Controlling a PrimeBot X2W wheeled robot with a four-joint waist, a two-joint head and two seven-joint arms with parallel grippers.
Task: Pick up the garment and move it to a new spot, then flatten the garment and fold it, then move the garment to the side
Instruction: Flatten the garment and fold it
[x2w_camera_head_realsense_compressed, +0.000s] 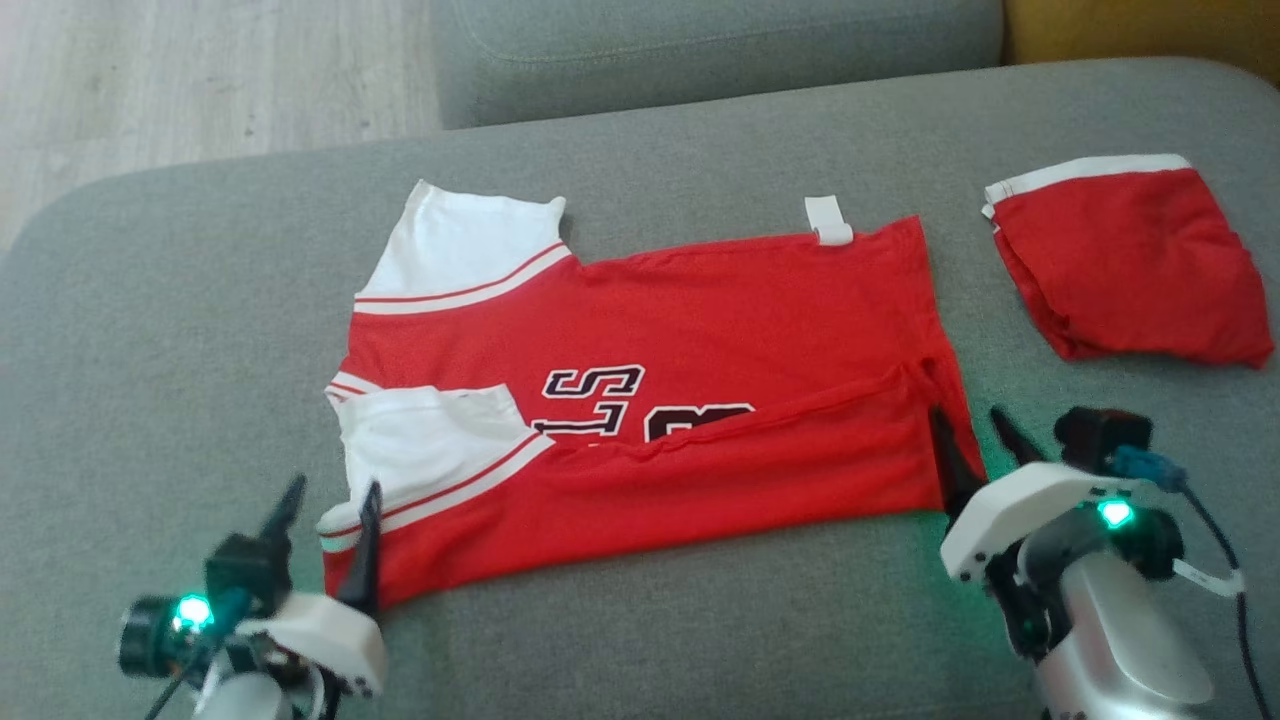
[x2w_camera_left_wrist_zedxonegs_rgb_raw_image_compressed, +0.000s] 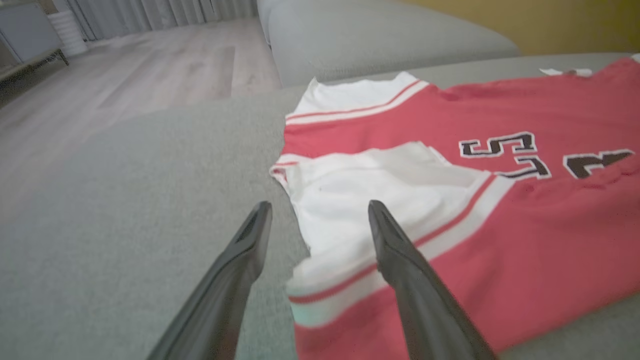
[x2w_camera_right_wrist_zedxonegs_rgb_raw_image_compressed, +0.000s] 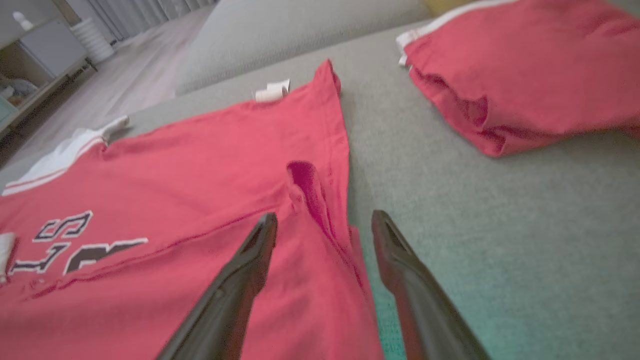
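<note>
Two wide-open claws, my left claw (x2w_camera_head_realsense_compressed: 335, 485) and my right claw (x2w_camera_head_realsense_compressed: 966, 412), holding nothing.
They sit at the two near corners of the red shirt (x2w_camera_head_realsense_compressed: 700, 320), lying half folded on the grey couch (x2w_camera_head_realsense_compressed: 150, 330); another red cloth (x2w_camera_head_realsense_compressed: 1130, 270) lies apart by my right.

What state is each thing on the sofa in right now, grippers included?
jersey: laid flat, near edge folded up over part of the lettering.
second red garment: folded, lying apart from the jersey.
left gripper: open, at the jersey's sleeve end.
right gripper: open, at the jersey's hem end.
</note>
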